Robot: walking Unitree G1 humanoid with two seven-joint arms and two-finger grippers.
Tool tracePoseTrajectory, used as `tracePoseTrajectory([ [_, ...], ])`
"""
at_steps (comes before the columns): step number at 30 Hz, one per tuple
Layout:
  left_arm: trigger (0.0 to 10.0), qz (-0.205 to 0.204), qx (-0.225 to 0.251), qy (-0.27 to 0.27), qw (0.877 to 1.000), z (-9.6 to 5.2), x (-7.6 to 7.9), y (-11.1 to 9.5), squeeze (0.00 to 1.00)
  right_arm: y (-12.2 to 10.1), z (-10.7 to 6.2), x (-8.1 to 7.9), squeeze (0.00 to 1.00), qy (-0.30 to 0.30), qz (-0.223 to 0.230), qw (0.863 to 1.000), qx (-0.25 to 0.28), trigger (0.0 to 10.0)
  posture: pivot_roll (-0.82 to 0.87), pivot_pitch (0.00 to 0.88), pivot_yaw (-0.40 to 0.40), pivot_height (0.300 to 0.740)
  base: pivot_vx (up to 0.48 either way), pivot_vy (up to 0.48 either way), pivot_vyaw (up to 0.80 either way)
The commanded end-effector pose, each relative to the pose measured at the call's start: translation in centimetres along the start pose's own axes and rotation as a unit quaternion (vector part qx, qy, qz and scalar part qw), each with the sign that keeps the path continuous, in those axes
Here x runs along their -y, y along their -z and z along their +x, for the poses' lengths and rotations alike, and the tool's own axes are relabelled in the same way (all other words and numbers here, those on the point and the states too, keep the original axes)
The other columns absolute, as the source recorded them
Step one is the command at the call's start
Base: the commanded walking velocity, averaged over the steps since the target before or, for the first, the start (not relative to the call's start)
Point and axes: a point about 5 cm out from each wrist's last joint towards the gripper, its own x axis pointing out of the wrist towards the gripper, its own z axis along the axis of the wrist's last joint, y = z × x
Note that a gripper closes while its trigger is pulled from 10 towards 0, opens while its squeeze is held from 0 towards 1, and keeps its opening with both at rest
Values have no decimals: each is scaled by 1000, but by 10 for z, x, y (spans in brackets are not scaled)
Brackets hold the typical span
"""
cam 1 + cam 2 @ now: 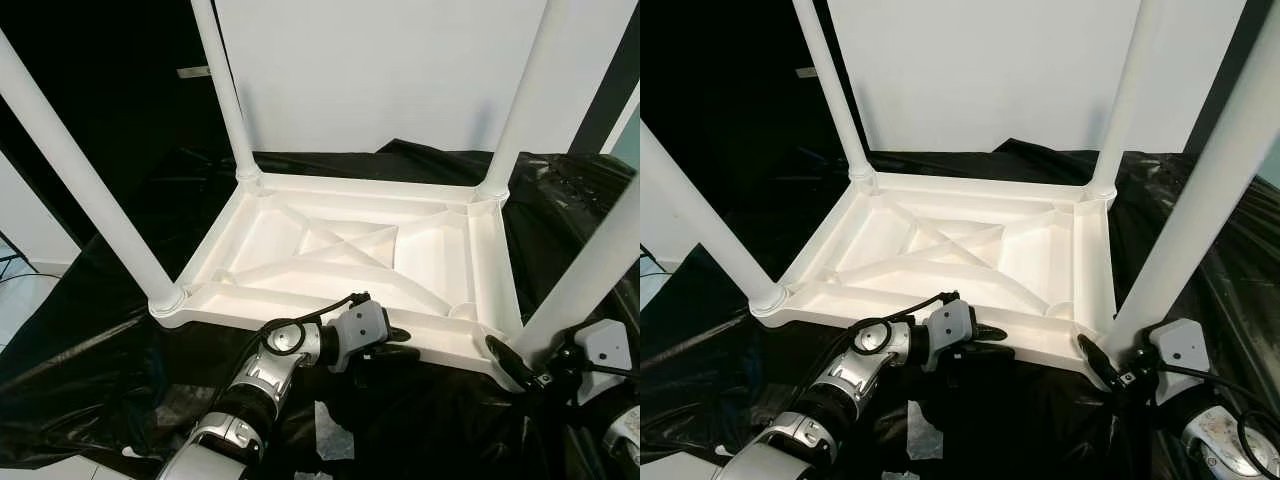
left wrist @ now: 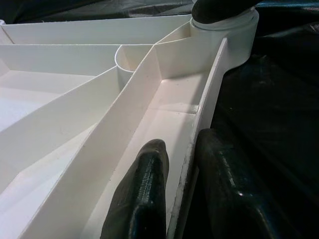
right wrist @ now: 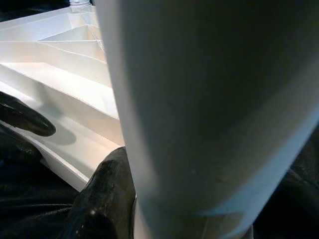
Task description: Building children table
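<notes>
The white plastic children's table (image 1: pixel 350 186) lies upside down on black sheeting, its ribbed underside facing up. Four white legs stand in its corners: far left (image 1: pixel 226 90), far right (image 1: pixel 524 90), near left (image 1: pixel 80 180) and near right (image 1: pixel 592 268). My left gripper (image 1: pixel 401 343) is at the middle of the near rim, shut on the rim wall (image 2: pixel 199 124) with one finger inside and one outside. My right gripper (image 1: pixel 514 366) is at the near right corner, closed around the base of that leg (image 3: pixel 209 99), with one finger (image 3: pixel 107 194) showing beside it.
Crinkled black plastic sheeting (image 1: pixel 120 350) covers the floor all round the table. A white wall panel (image 1: pixel 380 70) stands behind it. A scrap of white paper (image 1: pixel 331 438) lies on the sheeting by my left forearm. Pale floor (image 1: pixel 20 300) shows at the far left.
</notes>
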Motion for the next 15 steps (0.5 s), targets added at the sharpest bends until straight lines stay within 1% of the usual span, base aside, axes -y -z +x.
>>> tracePoseTrajectory([
  [1,10000,-58,-58,-78,994,-4,10,32,0,5,0,-2,0,-16,11,1000,-11,0,-138,0,57,740,0,0,0],
  [4,10000,-58,-59,-76,994,-3,11,33,0,6,2,1,0,-16,22,1000,-13,0,-138,0,57,740,0,0,0],
  [8,10000,-57,-57,-76,994,-2,11,32,0,9,3,0,0,-14,36,999,-16,0,-137,0,57,740,0,0,0],
  [11,10000,-58,-56,-77,994,-2,10,31,0,13,3,-10,0,-14,46,999,-17,0,-140,0,59,740,0,0,0],
  [15,10000,-58,-56,-76,994,-2,10,31,0,14,6,-14,0,20,57,998,-8,0,-145,0,59,740,0,0,0],
])
